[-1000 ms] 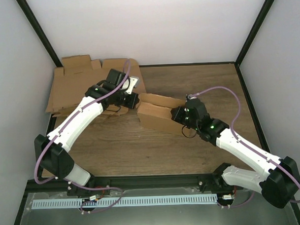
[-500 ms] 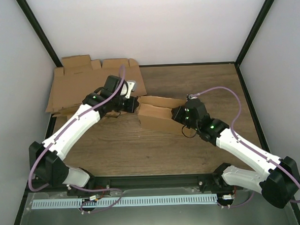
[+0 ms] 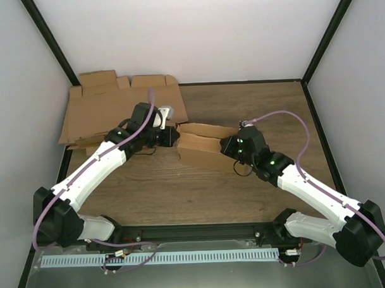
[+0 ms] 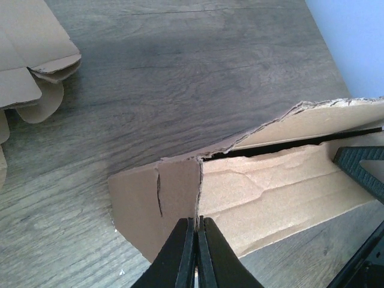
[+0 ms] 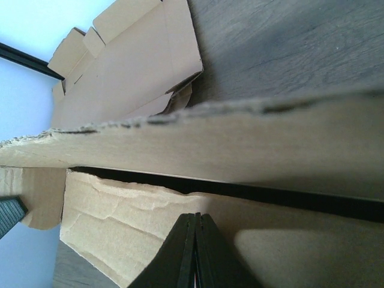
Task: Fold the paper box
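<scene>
A pile of flat blanks [image 3: 96, 109] lay behind and left of the left gripper [image 4: 197, 225]. Its fingers were pressed together, their tips at a corner crease of the paper box [image 3: 202, 150] directly ahead. At the box's opposite end the right gripper [image 5: 195, 219] was likewise pressed together, tips against a cardboard wall; whether either pinched cardboard was unclear.

In my left wrist view the paper box [image 4: 270, 192] runs off the right edge, and the pile of blanks [image 4: 27, 78] is clipped at the upper left. In my right wrist view the box's nearest flap is blurred. From above, my left arm [image 3: 98, 163] covers part of the pile.
</scene>
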You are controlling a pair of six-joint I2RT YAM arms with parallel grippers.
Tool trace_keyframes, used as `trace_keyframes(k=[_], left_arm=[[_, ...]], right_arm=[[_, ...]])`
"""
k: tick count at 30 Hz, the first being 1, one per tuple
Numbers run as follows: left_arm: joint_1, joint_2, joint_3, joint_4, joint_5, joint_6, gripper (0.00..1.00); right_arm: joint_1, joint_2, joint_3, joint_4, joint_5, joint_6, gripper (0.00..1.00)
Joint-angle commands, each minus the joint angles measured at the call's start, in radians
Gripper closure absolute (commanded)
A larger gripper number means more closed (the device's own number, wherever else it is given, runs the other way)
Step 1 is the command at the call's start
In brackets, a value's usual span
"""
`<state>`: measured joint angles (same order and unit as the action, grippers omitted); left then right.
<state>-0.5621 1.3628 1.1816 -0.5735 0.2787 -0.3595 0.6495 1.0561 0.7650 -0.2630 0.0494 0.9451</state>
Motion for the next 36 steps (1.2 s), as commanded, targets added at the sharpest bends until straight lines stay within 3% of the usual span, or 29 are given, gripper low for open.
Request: trace_keyframes(k=[1, 13, 20, 30, 36], left_arm=[[-0.019, 0.016, 0.000, -0.060, 0.027, -0.024, 0.96], [-0.019, 0.031, -0.006, -0.080, 0.016, -0.046, 0.96], [-0.019, 0.026, -0.035, -0.055, 0.026, -0.063, 0.96], [-0.019, 0.024, -0.032, -0.066, 0.025, -0.075, 0.96], [-0.019, 0.015, -0.048, -0.063, 0.033, -0.083, 0.96]], right_arm=[[0.006, -0.007, -0.005, -0.032, -0.012, -0.026, 0.99], [0.007, -0.035, 0.064, -0.034, -0.129, -0.172, 0.98], [0.017, -0.003, 0.069, 0.060, -0.334, -0.273, 0.97], [0.151, 0.117, 0.089, 0.186, -0.074, -0.184, 0.99], [0.168, 0.214, 0.136, 0.196, -0.025, -0.183, 0.99]])
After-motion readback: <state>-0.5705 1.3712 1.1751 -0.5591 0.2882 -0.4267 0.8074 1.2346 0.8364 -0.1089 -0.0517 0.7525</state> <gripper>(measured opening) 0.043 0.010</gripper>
